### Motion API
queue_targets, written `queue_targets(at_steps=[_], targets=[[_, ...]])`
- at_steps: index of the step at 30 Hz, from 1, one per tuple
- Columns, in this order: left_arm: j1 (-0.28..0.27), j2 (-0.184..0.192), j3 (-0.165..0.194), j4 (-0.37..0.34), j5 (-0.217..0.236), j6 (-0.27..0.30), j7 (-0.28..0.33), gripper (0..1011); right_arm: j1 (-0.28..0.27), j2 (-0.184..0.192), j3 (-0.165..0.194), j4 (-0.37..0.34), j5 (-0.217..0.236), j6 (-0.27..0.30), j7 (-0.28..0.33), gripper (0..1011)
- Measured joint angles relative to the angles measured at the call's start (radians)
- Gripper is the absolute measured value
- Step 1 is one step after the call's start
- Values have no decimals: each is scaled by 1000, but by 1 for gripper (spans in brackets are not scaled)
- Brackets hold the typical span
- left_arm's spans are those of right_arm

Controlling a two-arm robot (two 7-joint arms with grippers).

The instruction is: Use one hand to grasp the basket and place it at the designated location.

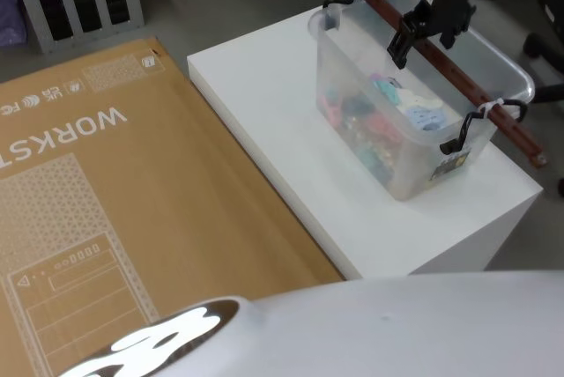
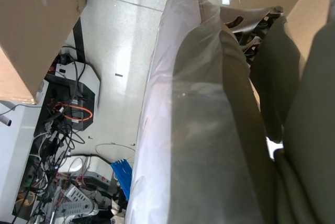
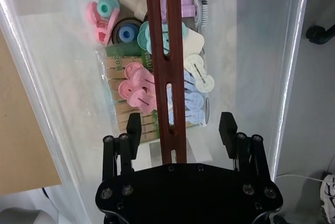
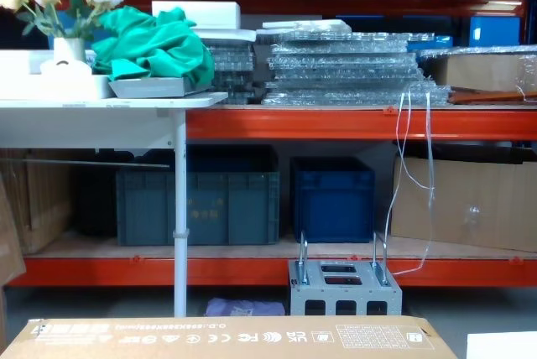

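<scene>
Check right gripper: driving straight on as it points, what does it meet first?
Probably the red-brown handle bar: it runs between the open fingers of the right gripper, so it would reach the palm. The pastel clothes pegs in the basket lie farther on. Depth is hard to judge.

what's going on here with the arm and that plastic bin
The robot's right gripper is poised over the basket, which sits on the white table. Its jaws are open, one on each side of the dark red-brown handle bar, and have not closed on it. The basket holds colourful pegs and has not been lifted.
</scene>
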Motion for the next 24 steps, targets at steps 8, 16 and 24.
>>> queue_targets(at_steps=[8, 16, 24], targets=[[0, 0, 0, 0, 0, 0, 0, 0, 6, -6, -6, 10, -1, -4, 2, 703], [0, 0, 0, 0, 0, 0, 0, 0, 11, -9, -9, 17, -5, -7, 3, 436], [0, 0, 0, 0, 0, 0, 0, 0, 10, -5, -11, 17, -6, -2, 3, 240]])
